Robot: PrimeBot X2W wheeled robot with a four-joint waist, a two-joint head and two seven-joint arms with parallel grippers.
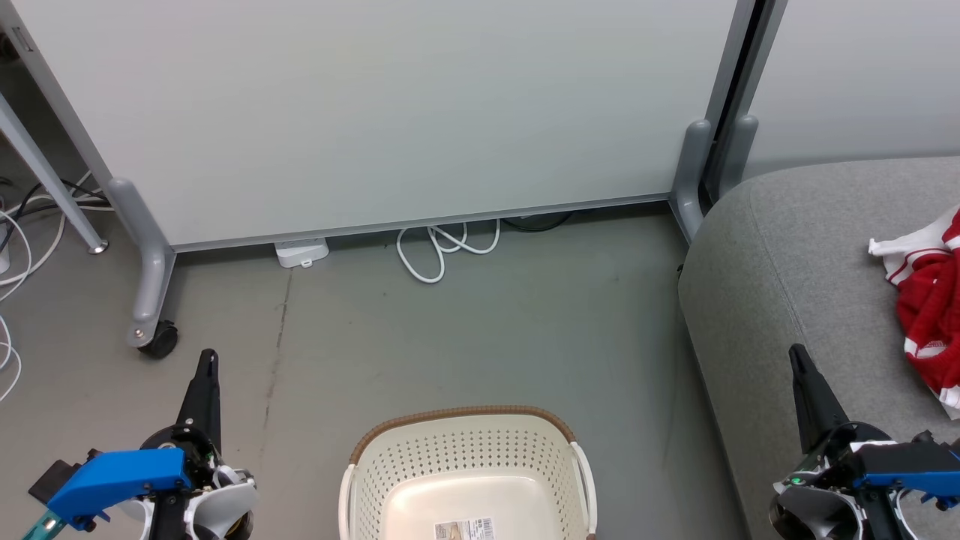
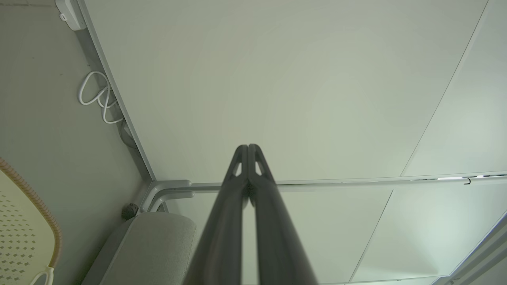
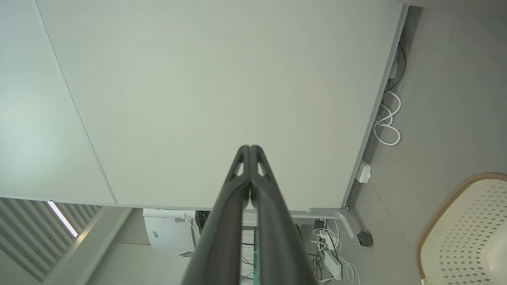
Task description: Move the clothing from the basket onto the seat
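Where the head view looks down on a grey floor (image 1: 465,330), the items stand as follows. Basket (image 1: 465,450): cream-white, perforated walls, brown woven-look rim, white side handles; at six o'clock, cut by the bottom edge, with a printed label (image 1: 465,529) on its smooth inner bottom. Seat (image 1: 787,247): grey upholstered sofa with a rounded corner, at three o'clock, standing apart from the basket with a strip of floor between. Clothing (image 1: 930,300): red and white garments with striped trim, bunched in a heap on the seat cushion at the three o'clock edge, partly cut off by the frame. Left gripper (image 1: 208,358): at eight o'clock, over the floor on the basket's nine o'clock side, dark fingers (image 2: 233,186) pressed together tip to tip, pointing toward twelve, holding nothing. Right gripper (image 1: 796,352): at four o'clock, over the seat's front edge, near the clothing but apart from it, fingers (image 3: 233,186) likewise closed flat against each other on nothing. Partition panel (image 1: 375,112): pale, on grey feet with a black caster wheel (image 1: 159,339), spanning twelve o'clock. White cable (image 1: 442,251): looped on the floor at the panel's foot, twelve o'clock. White power adapter (image 1: 301,252): just beside the cable, toward eleven o'clock.
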